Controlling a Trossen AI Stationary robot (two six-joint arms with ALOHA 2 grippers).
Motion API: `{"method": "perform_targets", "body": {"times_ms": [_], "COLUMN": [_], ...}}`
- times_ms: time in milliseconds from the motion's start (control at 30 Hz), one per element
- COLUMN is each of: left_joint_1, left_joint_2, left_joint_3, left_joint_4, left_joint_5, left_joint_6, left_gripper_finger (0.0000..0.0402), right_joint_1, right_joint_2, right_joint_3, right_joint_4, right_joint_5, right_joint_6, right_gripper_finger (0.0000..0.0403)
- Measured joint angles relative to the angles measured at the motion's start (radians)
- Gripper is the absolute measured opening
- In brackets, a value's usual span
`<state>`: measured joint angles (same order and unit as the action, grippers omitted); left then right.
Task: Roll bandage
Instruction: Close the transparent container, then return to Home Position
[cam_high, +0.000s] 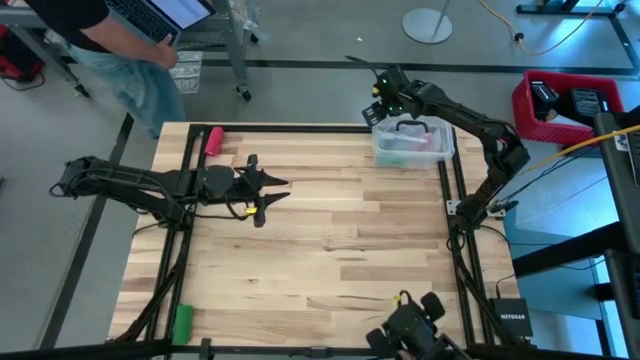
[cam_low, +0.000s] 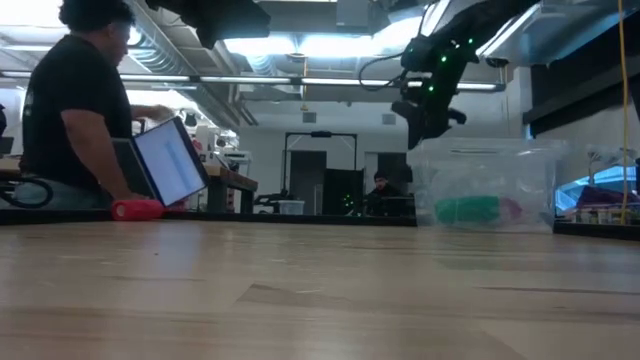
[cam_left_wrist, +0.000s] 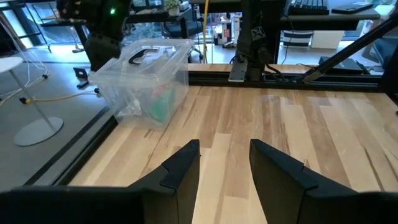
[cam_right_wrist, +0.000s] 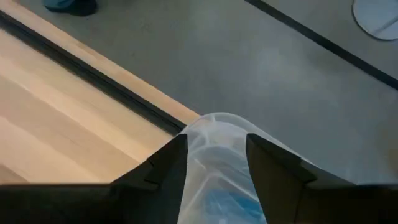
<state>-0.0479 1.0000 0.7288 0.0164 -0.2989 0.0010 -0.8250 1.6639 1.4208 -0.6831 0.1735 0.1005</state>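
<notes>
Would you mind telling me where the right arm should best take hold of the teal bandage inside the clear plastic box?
Probably across its rounded middle, coming straight down from above. The bandage lies on its side at the bottom of the clear box, whose walls close off every side approach. The right gripper, fingers apart, hangs over the box's rim.

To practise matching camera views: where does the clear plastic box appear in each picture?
High view: box at the table's far right corner.
Low view: box right of centre.
Left wrist view: box upper left.
Right wrist view: box between the fingers.
Shared landmark: right gripper above the box.
</notes>
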Motion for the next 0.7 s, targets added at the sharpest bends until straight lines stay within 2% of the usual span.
{"method": "perform_targets", "body": {"times_ms": [300, 700], "left_joint_1": [0.000, 0.000], "left_joint_2": [0.000, 0.000], "left_joint_3": [0.000, 0.000], "left_joint_4": [0.000, 0.000], "left_joint_5": [0.000, 0.000], "left_joint_6": [0.000, 0.005], "left_gripper_finger": [0.0131, 0.0131], "right_joint_1": [0.000, 0.017], "right_joint_2": [0.051, 0.006], "right_joint_3": [0.001, 0.006], "right_joint_4": [0.047, 0.016], "right_joint_5": [0.068, 0.072], "right_joint_6": [-0.030, -0.056], "right_gripper_finger": [0.0170, 0.0170]}}
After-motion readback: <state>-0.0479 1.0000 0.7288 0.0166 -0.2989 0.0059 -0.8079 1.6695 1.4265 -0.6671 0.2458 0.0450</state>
